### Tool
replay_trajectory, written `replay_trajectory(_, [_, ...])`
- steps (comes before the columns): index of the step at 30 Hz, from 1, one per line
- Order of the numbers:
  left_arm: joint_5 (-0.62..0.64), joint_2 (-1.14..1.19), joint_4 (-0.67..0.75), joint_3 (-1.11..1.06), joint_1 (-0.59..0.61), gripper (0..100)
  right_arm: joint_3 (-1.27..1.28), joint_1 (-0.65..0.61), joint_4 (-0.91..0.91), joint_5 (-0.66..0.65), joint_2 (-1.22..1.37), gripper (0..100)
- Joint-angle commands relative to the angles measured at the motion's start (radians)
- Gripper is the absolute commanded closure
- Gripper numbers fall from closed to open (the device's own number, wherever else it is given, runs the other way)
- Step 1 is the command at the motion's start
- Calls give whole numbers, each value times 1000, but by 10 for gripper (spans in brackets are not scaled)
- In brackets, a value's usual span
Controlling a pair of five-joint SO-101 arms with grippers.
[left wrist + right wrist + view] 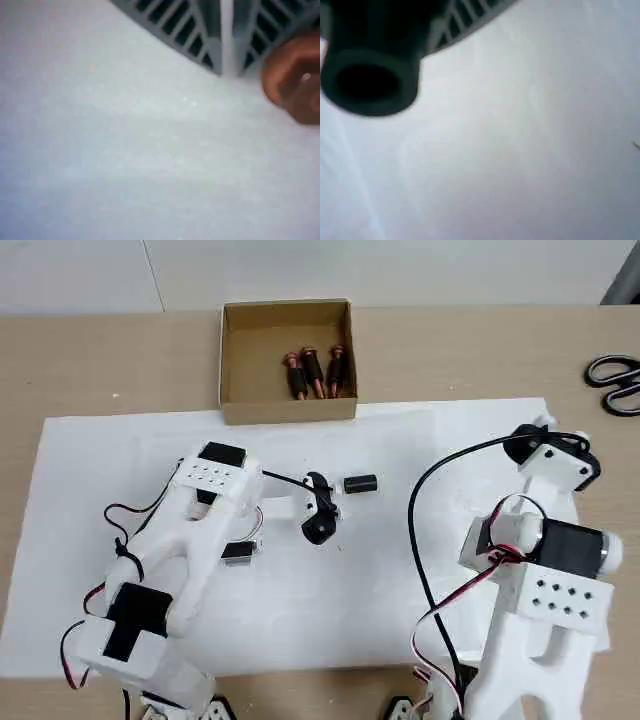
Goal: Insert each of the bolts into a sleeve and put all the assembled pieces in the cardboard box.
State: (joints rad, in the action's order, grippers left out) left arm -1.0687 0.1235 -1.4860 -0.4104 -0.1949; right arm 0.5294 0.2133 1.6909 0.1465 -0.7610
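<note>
The cardboard box (235,360) stands at the back of the table with three assembled bolt-and-sleeve pieces (318,373) lying inside. A loose black sleeve (360,483) lies on the white sheet, just right of my left gripper (312,512). In the left wrist view a copper-coloured bolt (295,82) sits close against the ribbed finger (200,30), low over the sheet, and the gripper looks shut on nothing. My right gripper (527,443) is at the sheet's back right corner. It holds a black sleeve (367,82) whose hollow end faces the camera.
The white sheet (300,620) covers most of the wooden table. Black-handled scissors (615,383) lie at the far right edge. Cables loop from both arms over the sheet's middle.
</note>
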Motion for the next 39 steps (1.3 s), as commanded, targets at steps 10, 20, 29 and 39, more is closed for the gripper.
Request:
replay_trajectory(10, [61, -18, -98, 173, 5, 994, 0, 7, -15, -6, -25, 995])
replay_trajectory(20, [61, -8, -229, 306, 5, 994, 0, 7, -18, -9, -25, 995])
replay_trajectory(29, [115, -6, -94, 209, 37, 904, 0, 4, -18, -9, -25, 995])
replay_trajectory(39, [115, 68, -68, 209, 40, 914, 0, 2, -18, -8, -25, 995])
